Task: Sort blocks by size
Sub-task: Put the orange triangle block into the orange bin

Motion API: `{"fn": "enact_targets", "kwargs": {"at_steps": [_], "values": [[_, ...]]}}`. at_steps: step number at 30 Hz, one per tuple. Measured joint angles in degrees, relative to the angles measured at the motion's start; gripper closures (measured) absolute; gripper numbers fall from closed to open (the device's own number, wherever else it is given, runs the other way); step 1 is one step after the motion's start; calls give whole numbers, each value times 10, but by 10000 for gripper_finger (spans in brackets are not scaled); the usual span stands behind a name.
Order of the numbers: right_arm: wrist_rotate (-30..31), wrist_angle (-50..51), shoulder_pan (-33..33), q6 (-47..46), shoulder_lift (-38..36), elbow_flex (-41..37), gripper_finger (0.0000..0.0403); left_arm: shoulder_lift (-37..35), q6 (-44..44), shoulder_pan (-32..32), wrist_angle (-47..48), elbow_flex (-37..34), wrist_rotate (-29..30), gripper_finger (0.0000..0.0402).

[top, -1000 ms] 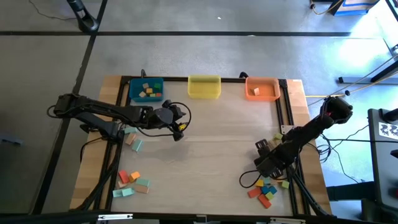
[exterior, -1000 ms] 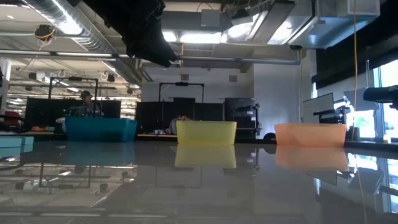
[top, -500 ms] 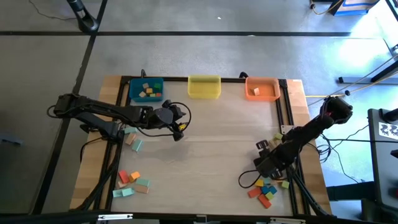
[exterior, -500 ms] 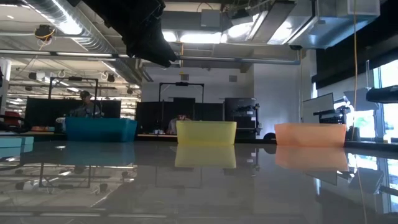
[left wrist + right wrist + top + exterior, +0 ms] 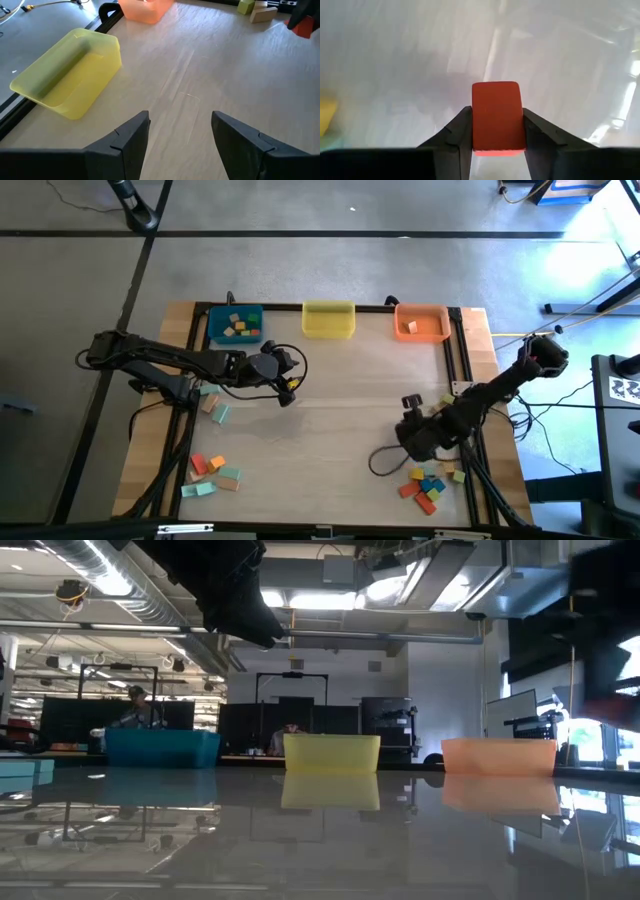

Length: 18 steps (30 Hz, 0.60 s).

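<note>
Hand [image 5: 497, 131] of right arm pinches smooth red rectangular block [image 5: 497, 116].

Even overhead light in the high view; the table [image 5: 330, 410] reads pale with soft, short shadows under the arms. Strong glare at the upper right corner, window side. Low view: ceiling lamps bright, room behind dim, table glossy and mirroring the bins [image 5: 331, 754]; a dark blurred shape smears the right edge. Right wrist view: washed-out, hazy table with bright streaks; the red block [image 5: 497, 116] sharp, background soft. Left wrist view clear, evenly lit.
</note>
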<state>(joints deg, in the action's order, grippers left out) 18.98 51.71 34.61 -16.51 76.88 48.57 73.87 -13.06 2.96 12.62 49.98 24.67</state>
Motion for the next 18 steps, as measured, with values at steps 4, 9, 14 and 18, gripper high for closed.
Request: {"fn": "enact_targets", "kwargs": {"at_steps": [4, 9, 14, 18], "values": [[28, 13, -61, 37, -18, 20, 267, 0, 0, 0, 1, 0, 0, 199], [77, 25, -158, 92, -53, 24, 271, 0, 0, 0, 1, 0, 0, 199], [123, 27, -270, 119, -88, 24, 266, 0, 0, 0, 0, 0, 0, 199], [159, 21, -356, 169, -104, 24, 265, 0, 0, 0, 0, 0, 0, 199]]}}
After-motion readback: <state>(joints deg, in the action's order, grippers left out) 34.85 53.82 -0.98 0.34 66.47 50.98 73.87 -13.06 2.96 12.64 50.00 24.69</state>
